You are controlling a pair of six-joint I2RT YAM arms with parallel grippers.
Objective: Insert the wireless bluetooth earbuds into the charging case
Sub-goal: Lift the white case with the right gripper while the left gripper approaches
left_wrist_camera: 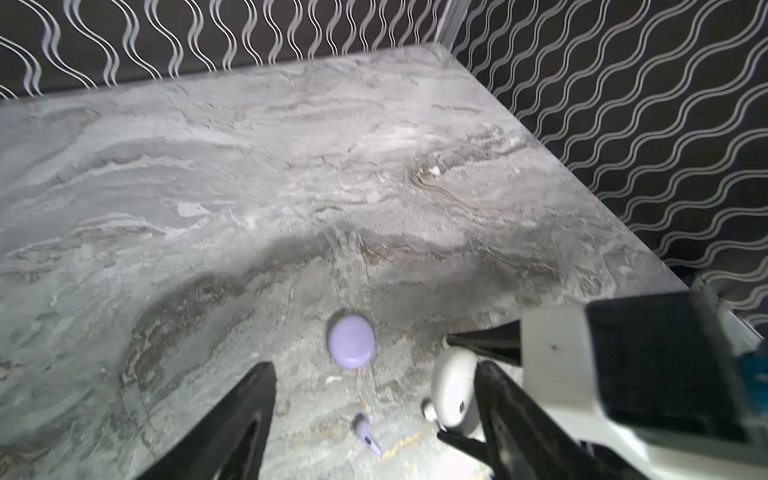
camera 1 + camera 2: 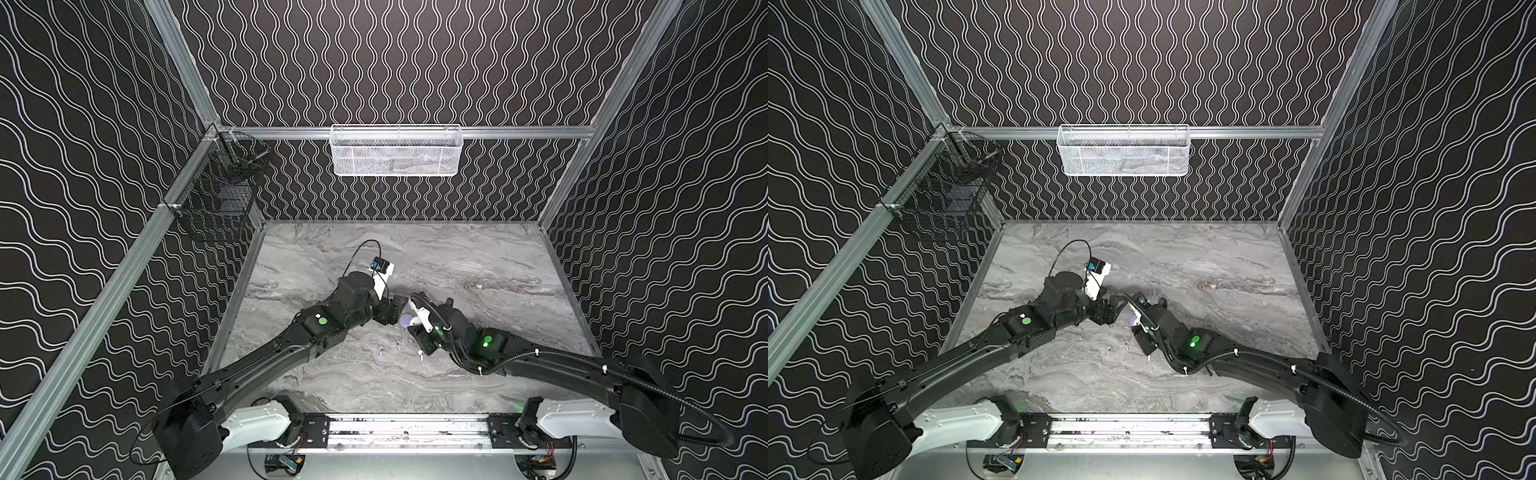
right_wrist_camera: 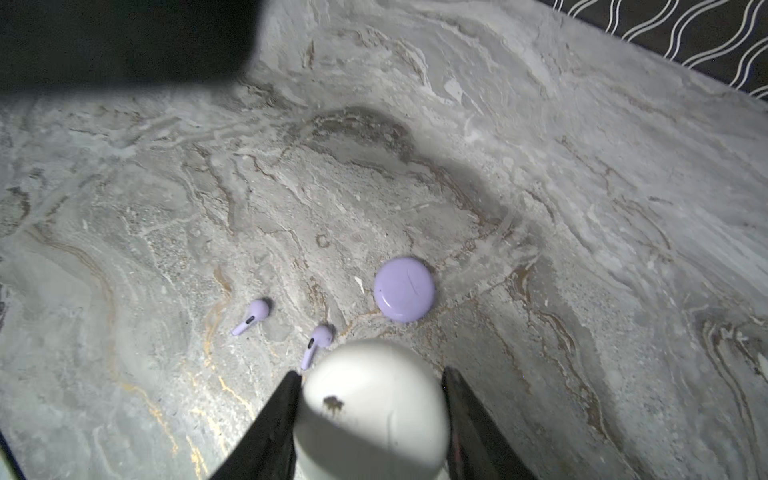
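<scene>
A round lavender charging case (image 3: 404, 289) lies shut on the marble table (image 2: 478, 257); the left wrist view also shows this lavender case (image 1: 351, 340). Two lavender earbuds (image 3: 251, 316) (image 3: 318, 343) lie beside it. A white earbud (image 2: 420, 354) lies nearer the front. My right gripper (image 3: 372, 374) is shut on a white charging case (image 3: 374, 415), held just above the table. My left gripper (image 1: 376, 374) is open, empty, and close to the white case (image 1: 453, 388).
A white mesh basket (image 2: 395, 149) hangs on the back wall. A black wire basket (image 2: 224, 187) hangs on the left rail. Both grippers (image 2: 395, 309) (image 2: 413, 322) meet at the table's middle. Patterned walls close in three sides.
</scene>
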